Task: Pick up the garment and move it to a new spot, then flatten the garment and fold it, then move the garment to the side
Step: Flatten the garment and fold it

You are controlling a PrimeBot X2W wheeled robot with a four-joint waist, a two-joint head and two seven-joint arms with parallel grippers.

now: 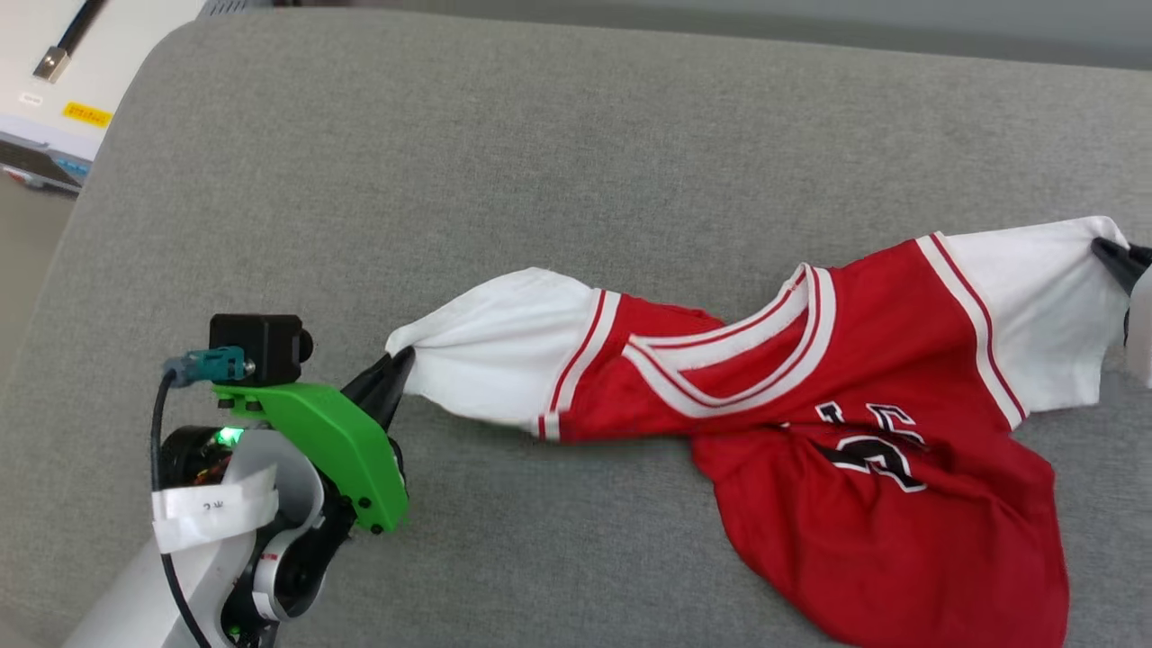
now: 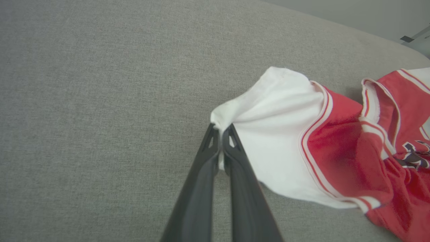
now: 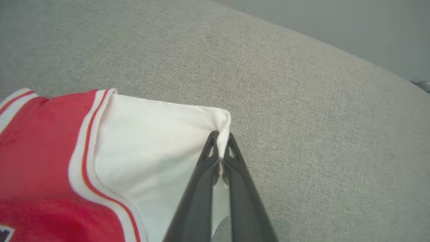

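Garment (image 1: 810,378) lies crumpled on the grey fabric bench (image 1: 450,162), stretched left to right across the middle and right of the head view, with the red body bunched and trailing toward the near right edge. Left gripper (image 1: 396,364) is at the left end of the garment, fingers (image 2: 198,188) pressed together on the cuff tip of the left white sleeve (image 1: 490,346). In the left wrist view the left gripper (image 2: 220,129) has white fabric pinched between the two tips and the sleeve (image 2: 278,134) fans out to the right of them. Right gripper (image 1: 1111,256) is at the far right edge of the head view, touching the corner of the right white sleeve (image 1: 1035,306). In the right wrist view the right gripper (image 3: 220,136) has its fingers (image 3: 242,195) closed narrow on the sleeve corner, a sliver of white cloth between them, and the sleeve (image 3: 151,151) spreads left of them. Striped collar (image 1: 738,351) sits between the two sleeves, open and twisted. Black lettering (image 1: 868,445) is folded over, partly hidden, unreadable. The grippers are well apart, one on each sleeve end. Green bracket (image 1: 333,441) sits on the left wrist, near left. A white surface with a yellow label (image 1: 85,114) lies off the bench at the far left.
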